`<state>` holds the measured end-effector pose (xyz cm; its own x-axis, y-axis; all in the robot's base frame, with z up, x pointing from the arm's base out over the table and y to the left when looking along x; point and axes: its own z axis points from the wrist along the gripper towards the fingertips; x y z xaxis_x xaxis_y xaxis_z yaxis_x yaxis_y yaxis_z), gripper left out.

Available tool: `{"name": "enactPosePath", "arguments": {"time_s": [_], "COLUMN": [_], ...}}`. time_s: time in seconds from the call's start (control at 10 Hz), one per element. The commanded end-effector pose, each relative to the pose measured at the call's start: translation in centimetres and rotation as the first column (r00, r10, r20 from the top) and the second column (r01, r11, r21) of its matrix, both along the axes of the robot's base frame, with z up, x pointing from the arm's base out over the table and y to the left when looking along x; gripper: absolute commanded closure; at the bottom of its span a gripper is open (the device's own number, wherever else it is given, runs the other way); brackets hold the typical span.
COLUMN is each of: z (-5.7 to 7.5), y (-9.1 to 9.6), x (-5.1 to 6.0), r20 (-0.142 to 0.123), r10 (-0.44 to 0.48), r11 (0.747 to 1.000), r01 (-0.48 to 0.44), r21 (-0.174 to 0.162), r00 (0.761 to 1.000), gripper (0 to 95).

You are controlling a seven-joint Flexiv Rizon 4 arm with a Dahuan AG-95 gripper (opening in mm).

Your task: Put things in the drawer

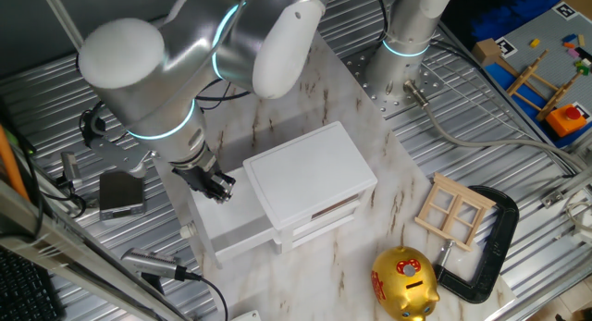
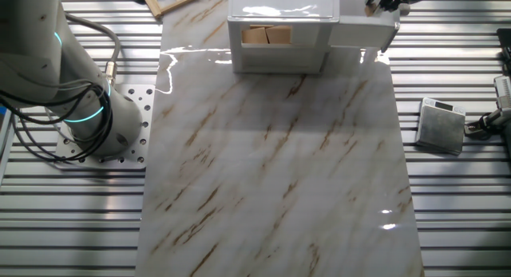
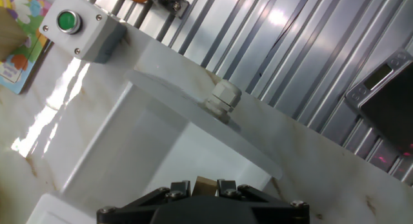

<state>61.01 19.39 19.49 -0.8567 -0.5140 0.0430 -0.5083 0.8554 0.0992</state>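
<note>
Drawer [image 1: 227, 230] stands open on marble tabletop [image 2: 271, 173] over ribbed metal.

Block [image 3: 205, 183]: tiny, tan-brown, cube-like; sat at bottom centre of hand view, pinched between black fingers, only top face showing. Just visible in one fixed view.

Drawer [image 1: 231, 230]: plain white, wide, shallow; stood pulled out from cabinet, lower left of centre in one fixed view. Round knob [image 3: 222, 99] on front, mid-frame in hand view. Interior white.

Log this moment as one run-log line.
phase: placing | end effector: shut on brown block | position: over open top drawer | block: not released
</note>
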Motion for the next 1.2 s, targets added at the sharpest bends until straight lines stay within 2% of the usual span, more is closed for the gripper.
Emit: {"name": "enactPosePath", "arguments": {"time_s": [0.1, 0.4, 0.6, 1.2], "z": [-0.2, -0.2, -0.3, -1.1], "y": [-0.4, -0.3, -0.2, 0.9], "x": [-0.6, -0.6, -0.7, -1.1], "r20": [0.036, 0.029, 0.025, 0.019], "r10": [-0.089, -0.155, -0.161, -0.158], "r11": [0.994, 0.986, 0.984, 0.986], "r01": [0.087, 0.152, 0.159, 0.157], "r21": [0.063, 0.069, 0.076, 0.065], "r00": [0.995, 0.988, 0.987, 0.987], "gripper": [95.0, 95.0, 95.0, 95.0]}}
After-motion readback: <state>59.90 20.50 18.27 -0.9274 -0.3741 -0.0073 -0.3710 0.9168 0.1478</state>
